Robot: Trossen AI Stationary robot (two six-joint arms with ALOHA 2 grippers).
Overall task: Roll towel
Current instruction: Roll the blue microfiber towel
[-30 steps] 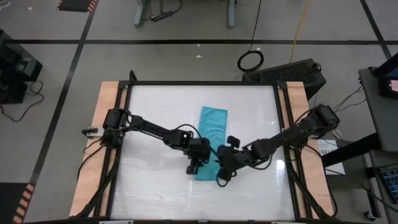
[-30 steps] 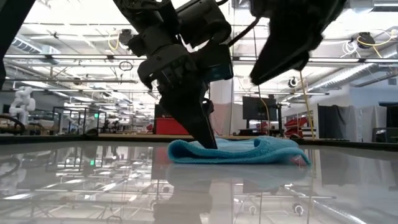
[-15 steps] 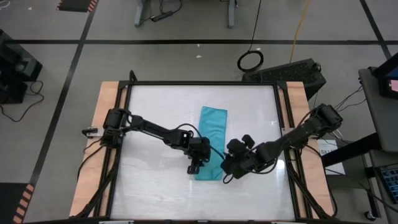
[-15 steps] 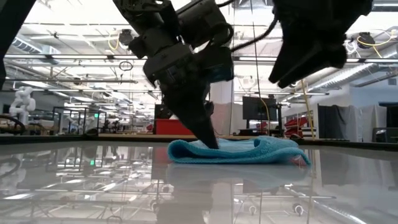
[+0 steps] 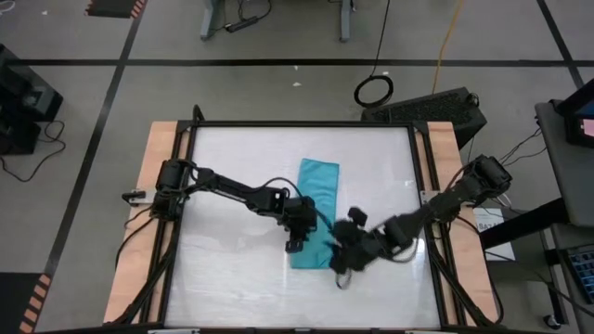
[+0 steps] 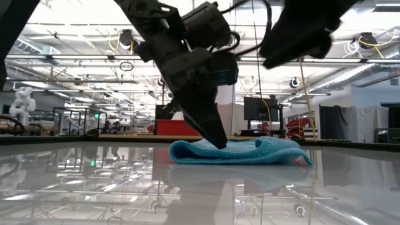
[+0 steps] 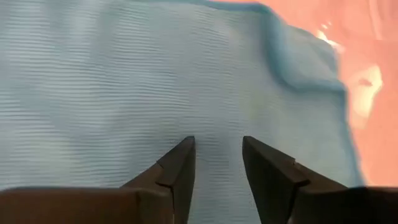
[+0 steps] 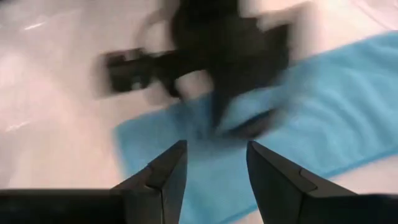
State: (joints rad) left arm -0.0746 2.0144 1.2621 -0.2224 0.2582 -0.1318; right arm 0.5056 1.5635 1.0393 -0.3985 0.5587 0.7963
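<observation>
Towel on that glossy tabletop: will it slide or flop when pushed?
Likely floppy: the towel sags into soft folds. It may slide, since the tabletop looks mirror-smooth. Probably light; the left gripper dents it easily.

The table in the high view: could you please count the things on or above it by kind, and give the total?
Towel: 1
Grippers: 2, left gripper at the towel's near end, right gripper above the towel's near corner
Total: 3
</observation>
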